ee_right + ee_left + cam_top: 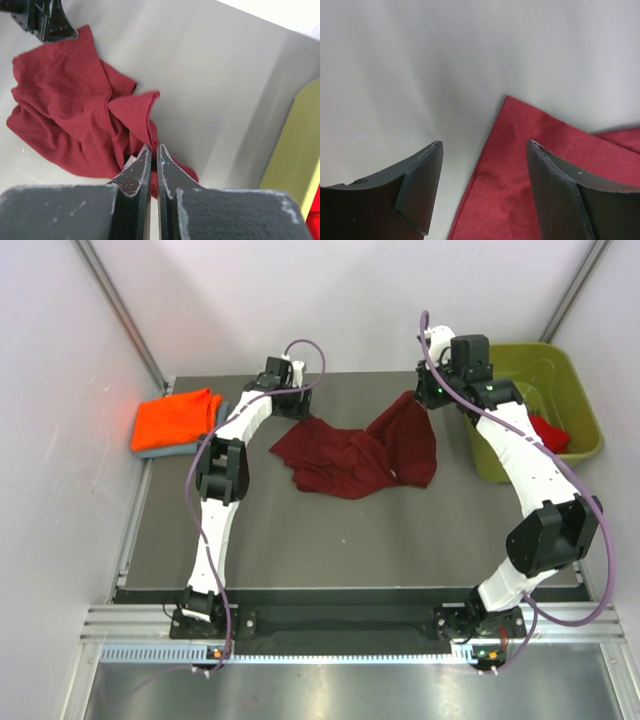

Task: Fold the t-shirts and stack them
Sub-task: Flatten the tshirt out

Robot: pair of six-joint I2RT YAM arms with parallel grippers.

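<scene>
Between clenched fingers of the right gripper [154, 148] sits the maroon t-shirt [60, 110]; its edge lies between released fingers of the left gripper [484, 145].

One maroon t-shirt [350, 455] lies mid-worktop, one orange t-shirt [175, 420] sits on one grey-blue t-shirt [175, 451] at the far left corner, and one red t-shirt [550, 432] lies in the single green bin [580, 390]: four shirts.

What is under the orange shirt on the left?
A grey-blue shirt; only its edges show past the orange shirt. The rest, and anything beneath, is covered.
</scene>
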